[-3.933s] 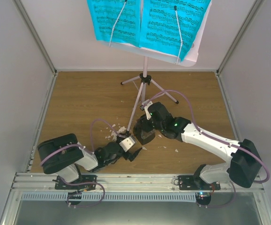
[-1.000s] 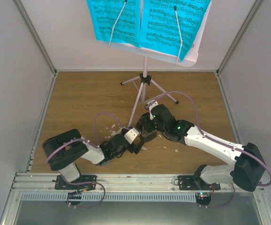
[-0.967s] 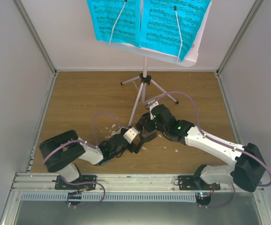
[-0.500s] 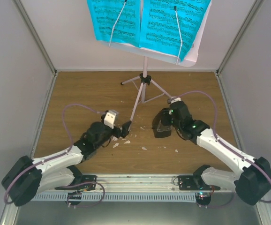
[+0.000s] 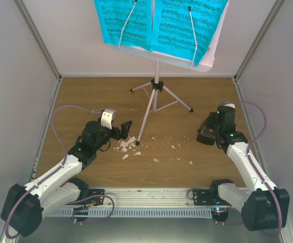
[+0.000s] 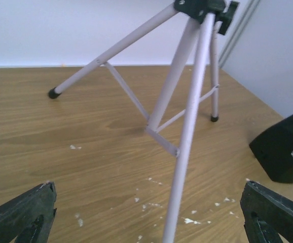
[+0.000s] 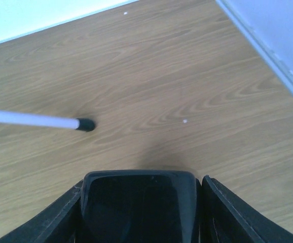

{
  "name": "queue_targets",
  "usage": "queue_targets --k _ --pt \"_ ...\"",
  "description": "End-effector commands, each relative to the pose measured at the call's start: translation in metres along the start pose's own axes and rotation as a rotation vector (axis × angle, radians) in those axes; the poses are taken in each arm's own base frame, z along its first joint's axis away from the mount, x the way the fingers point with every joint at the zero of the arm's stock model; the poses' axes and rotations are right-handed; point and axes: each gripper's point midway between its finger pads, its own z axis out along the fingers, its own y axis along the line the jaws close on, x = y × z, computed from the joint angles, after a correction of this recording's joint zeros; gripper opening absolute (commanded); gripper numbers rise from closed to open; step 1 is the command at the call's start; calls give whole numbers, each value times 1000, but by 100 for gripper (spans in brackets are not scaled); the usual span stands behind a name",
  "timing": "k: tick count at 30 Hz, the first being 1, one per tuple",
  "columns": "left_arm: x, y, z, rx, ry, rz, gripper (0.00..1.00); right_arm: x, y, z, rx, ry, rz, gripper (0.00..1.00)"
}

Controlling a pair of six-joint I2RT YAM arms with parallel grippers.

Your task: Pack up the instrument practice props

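My right gripper (image 5: 211,132): jaws clamped on the metronome (image 7: 138,202), apparently for stowing. My left gripper (image 6: 146,188): jaws apart, facing the music stand (image 6: 187,116). The next move requires a set-down place.

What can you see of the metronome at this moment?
The metronome is a small black body, glossy and plastic-looking, with a clear cover piece showing on one side. It is at the right of the wooden table, right of the music stand's tripod and apart from it. The right gripper clamps it, one finger against each flank. Whether its base touches the table cannot be told.
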Motion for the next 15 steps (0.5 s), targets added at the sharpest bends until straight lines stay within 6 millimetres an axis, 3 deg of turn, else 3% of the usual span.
queue_targets --k 1,7,12,15 --pt "-29 -29 -3 142 -18 5 99 3 -27 4 68 1 -5 50" --pt "-42 -52 12 260 3 2 96 -11 -16 -6 -1 -36 13 66" --pt "-70 -87 36 439 39 -48 88 -32 -9 -27 -45 -83 15 97" --pt "-81 -90 56 447 34 -42 85 -45 -7 -43 -67 -120 14 100"
